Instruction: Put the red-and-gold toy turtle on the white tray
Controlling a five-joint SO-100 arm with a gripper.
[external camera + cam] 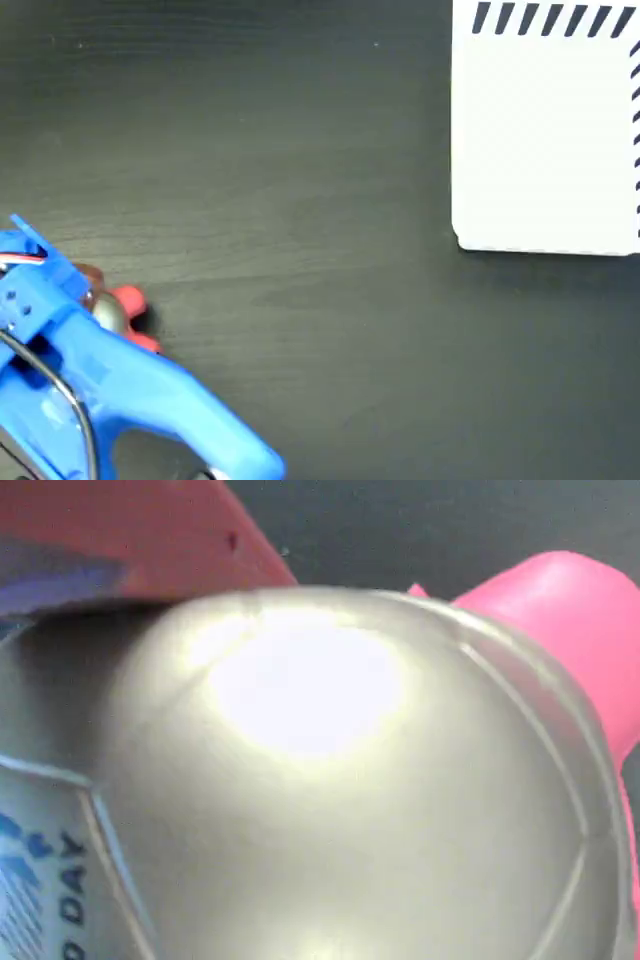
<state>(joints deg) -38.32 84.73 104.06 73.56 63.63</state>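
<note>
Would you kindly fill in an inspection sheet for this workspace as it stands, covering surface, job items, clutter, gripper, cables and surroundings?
Surface: dark wood-grain table, bare between turtle and tray.
Job's things: red-and-gold toy turtle at lower left of the fixed view, on the table, mostly hidden by the arm; its shiny shell fills the wrist view. White tray at upper right, striped edges, nothing on it, far from the turtle.
Clutter: nothing seen.
Gripper: blue gripper over the turtle; whether it is open or closed cannot be told.
Cables: a dark cable loops along the arm; red and white wires near its top.
Surroundings: nothing seen beyond the table.
</note>
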